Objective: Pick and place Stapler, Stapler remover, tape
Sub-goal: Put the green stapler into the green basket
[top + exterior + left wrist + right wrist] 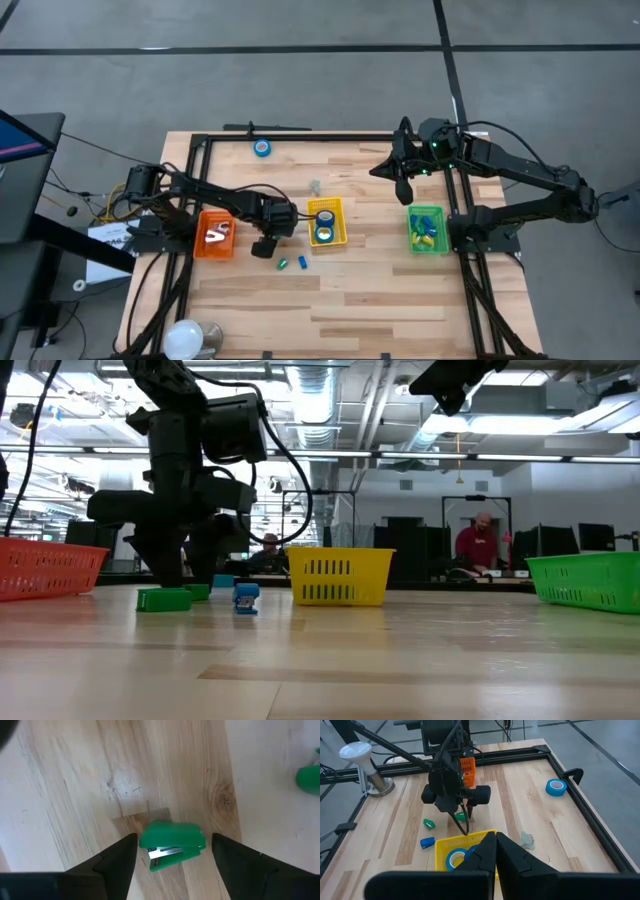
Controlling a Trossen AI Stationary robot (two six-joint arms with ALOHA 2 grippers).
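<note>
A small green stapler [171,842] [460,816] lies on the wooden table between the orange basket [213,235] and the yellow basket [340,222]. My left gripper [172,840] [265,247] points down over it, open, with one finger on each side. One fingertip [129,845] stands very close to the stapler's end; the other stands clear. One blue tape roll [262,148] [555,787] lies at the far edge, and others [454,860] lie in the yellow basket. My right gripper [495,840] [403,188] hangs shut, high above the table's far right.
A small green piece [282,264] and a blue piece [301,262] lie just nearer than the left gripper. A green basket [427,230] with items stands at the right. A pale clear thing [315,186] lies beyond the yellow basket, and a lamp [185,338] stands near left.
</note>
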